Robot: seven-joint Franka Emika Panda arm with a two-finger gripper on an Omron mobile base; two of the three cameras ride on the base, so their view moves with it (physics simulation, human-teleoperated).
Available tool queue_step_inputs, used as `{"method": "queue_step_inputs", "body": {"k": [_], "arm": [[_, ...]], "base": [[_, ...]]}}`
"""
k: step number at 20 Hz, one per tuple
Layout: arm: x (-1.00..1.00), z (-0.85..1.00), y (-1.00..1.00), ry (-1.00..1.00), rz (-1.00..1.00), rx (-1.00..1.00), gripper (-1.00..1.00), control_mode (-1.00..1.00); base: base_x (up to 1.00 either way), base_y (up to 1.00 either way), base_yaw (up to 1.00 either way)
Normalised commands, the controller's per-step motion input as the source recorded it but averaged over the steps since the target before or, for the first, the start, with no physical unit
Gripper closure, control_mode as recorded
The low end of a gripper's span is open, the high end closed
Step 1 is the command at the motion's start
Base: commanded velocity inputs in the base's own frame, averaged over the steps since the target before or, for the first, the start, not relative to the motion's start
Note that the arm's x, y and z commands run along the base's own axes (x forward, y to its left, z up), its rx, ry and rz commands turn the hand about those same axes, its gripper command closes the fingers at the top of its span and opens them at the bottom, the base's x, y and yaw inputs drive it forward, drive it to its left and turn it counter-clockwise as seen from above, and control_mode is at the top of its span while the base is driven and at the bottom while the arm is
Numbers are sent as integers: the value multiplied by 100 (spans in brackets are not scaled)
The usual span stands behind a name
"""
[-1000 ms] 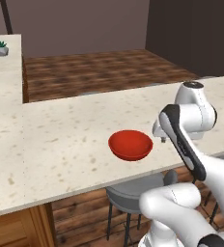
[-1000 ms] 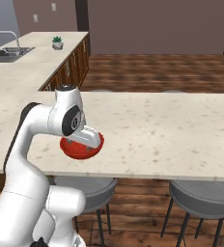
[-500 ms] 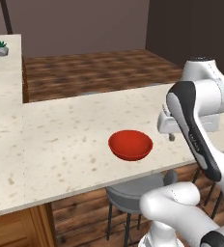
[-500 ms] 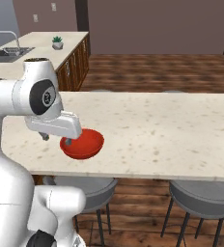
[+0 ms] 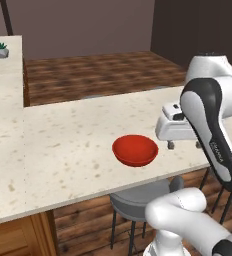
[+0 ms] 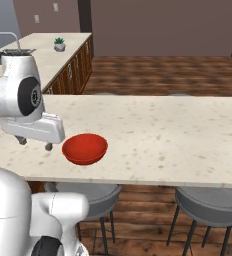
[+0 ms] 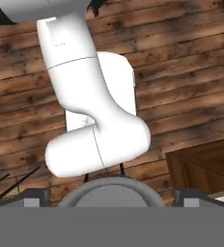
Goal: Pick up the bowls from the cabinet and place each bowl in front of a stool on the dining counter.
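Operator, note the room first: a long beige speckled counter [image 5: 63, 145] runs across both base views, with a brown plank floor [image 6: 163, 75] behind it. Far beyond the claw, a small potted plant [image 5: 1, 50] stands on a second stone top. Grey round stools [image 6: 208, 200] sit tucked under the counter's near edge, below the claw's level.

The red bowl [image 5: 135, 150] rests upright on the counter near that edge, above one stool [image 5: 138, 199]. Your claw [image 5: 184, 145] hangs well above the bowl's level and back from it, toward your base, over the counter edge. Its jaws stand wide apart and grip nothing.
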Motion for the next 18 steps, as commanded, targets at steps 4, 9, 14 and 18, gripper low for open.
{"method": "queue_step_inputs", "body": {"k": [4, 9, 14, 18], "arm": [[-52, -29, 0, -25, 8, -2, -100, -100], [-42, -8, 0, -12, 3, -6, -100, -100], [-3, 0, 0, 0, 0, 0, -100, -100], [0, 0, 0, 0, 0, 0, -100, -100]], "base": [[0, 0, 0], [0, 0, 0], [0, 0, 0], [0, 0, 0]]}}
